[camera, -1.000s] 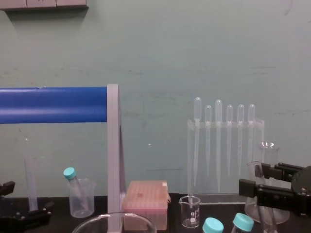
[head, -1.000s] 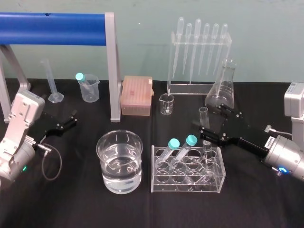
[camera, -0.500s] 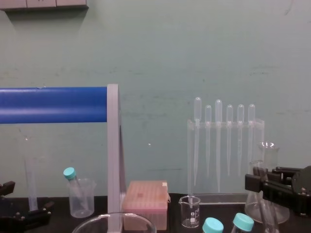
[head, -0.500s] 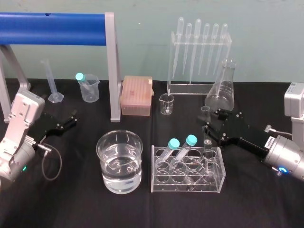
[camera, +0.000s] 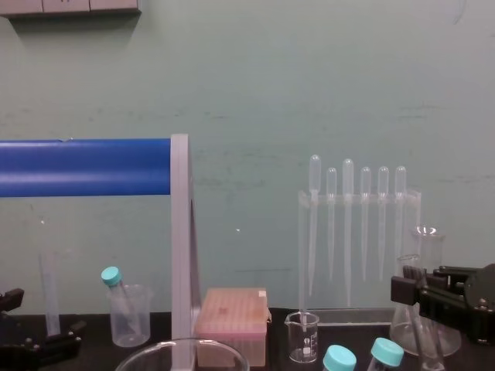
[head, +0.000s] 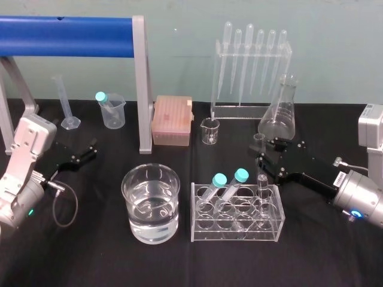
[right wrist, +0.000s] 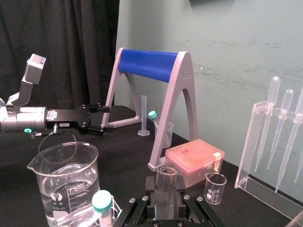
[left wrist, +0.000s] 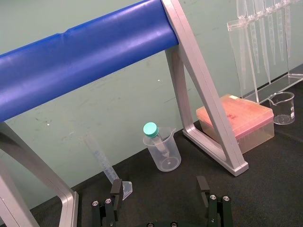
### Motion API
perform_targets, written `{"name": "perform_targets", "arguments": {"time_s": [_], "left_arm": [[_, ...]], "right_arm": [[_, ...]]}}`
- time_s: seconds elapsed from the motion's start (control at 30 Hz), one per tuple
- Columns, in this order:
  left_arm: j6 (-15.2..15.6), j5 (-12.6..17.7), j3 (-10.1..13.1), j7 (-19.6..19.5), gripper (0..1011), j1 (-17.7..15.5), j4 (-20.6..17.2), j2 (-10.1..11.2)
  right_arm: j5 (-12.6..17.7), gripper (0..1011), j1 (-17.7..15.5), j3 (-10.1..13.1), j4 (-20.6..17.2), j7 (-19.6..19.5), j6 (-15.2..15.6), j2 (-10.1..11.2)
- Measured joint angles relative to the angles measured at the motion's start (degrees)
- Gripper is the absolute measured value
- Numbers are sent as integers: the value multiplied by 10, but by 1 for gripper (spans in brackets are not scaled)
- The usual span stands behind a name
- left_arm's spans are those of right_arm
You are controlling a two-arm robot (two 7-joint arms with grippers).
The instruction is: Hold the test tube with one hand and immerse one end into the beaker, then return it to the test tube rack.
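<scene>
The test tube (head: 259, 142), plain clear glass with no cap, stands upright in the right end of the clear test tube rack (head: 236, 224). My right gripper (head: 263, 159) reaches in from the right and is shut on the tube's upper part. The right wrist view shows the tube (right wrist: 166, 183) pinched between both fingers of the right gripper (right wrist: 165, 202). The wide beaker (head: 151, 203), about half full of clear liquid, sits left of the rack, and appears again (right wrist: 64, 177) in the right wrist view. My left gripper (head: 84, 154) rests open and empty at the far left.
Two turquoise-capped tubes (head: 219, 180) lean in the rack. Behind it are a small glass beaker (head: 210, 130), a conical flask (head: 280, 113), a pipette stand (head: 251, 66) and a pink tip box (head: 172, 119). A blue-bar frame (head: 72, 28), plastic beaker (head: 112, 110) and graduated cylinder (head: 66, 104) stand at the left.
My right gripper's fingers have closed from wide open onto the test tube standing in the rack. The left arm has not moved.
</scene>
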Motion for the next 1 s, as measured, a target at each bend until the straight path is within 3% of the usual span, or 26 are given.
{"name": "perform_targets", "arguments": {"time_s": [0.33,0.77,1.0], "left_arm": [[0,0,0,0,1000,0,0,0],[0,0,0,0,1000,0,0,0],[0,0,0,0,1000,0,0,0]], "right_arm": [[11,242,-1,3,-1,4,5,0],[62,242,-14,34,-44,8,7,10],[92,242,-16,55,-65,9,-7,13]]}}
